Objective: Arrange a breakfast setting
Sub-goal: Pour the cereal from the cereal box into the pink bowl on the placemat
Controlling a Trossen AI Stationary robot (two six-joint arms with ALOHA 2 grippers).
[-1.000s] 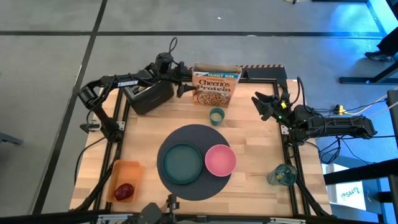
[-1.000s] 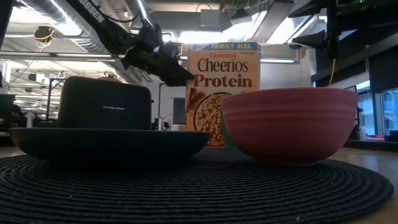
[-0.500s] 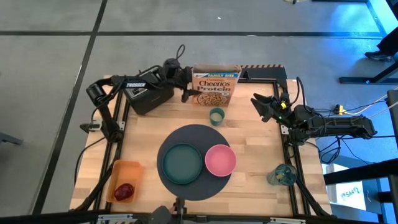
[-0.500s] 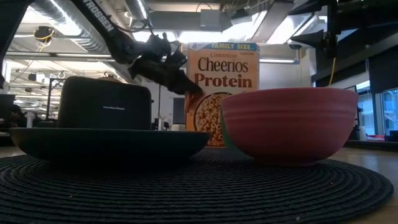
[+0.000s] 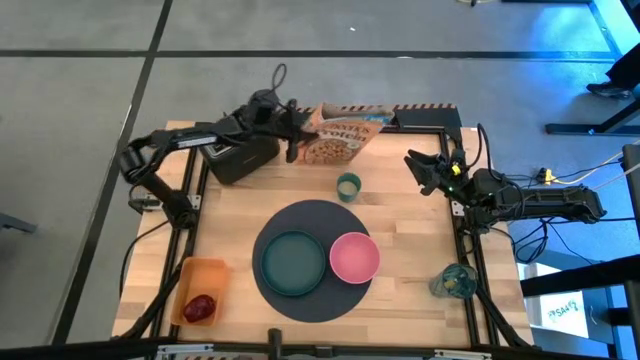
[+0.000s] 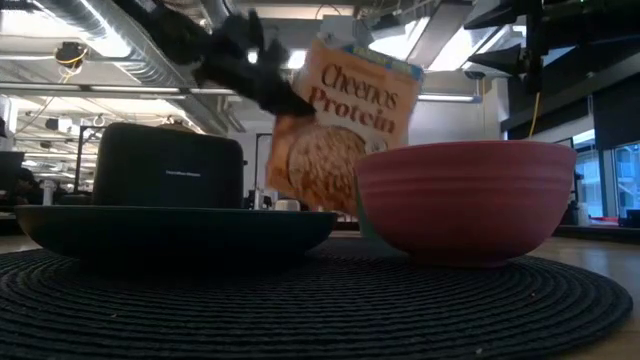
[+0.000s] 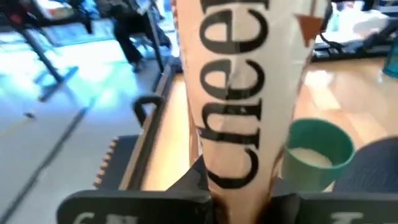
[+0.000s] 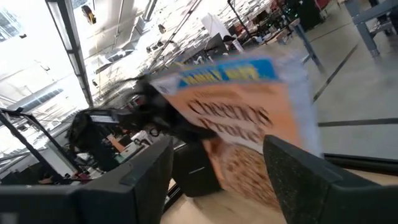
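A Cheerios cereal box point(image 5: 340, 132) hangs tilted at the table's far edge, and my left gripper point(image 5: 296, 135) is shut on it. In front of it stands a small green cup point(image 5: 348, 185). The teal plate point(image 5: 294, 262) and the pink bowl point(image 5: 354, 257) rest on the dark grey round mat point(image 5: 300, 215). The dark red fruit point(image 5: 200, 307) lies in an orange tray point(image 5: 205, 272) at the near left. My right gripper point(image 5: 420, 168) waits open at the table's right side, raised, touching nothing. My left gripper pinches the cereal box by its narrow left side edge point(image 7: 231, 180) between its two fingers. It comes nearly level from the table's left. The box point(image 6: 345, 125) is off the table and tilted, its top leaning toward the right.
A black toaster point(image 5: 240, 155) stands at the far left, under my left arm. A teal glass point(image 5: 455, 282) stands near the right front corner. Bare wood lies between the mat and the right edge.
My left gripper has moved right to the cereal box, shut on its left edge and risen with it. The box, upright on the table before, is now lifted and tipped over toward the right.
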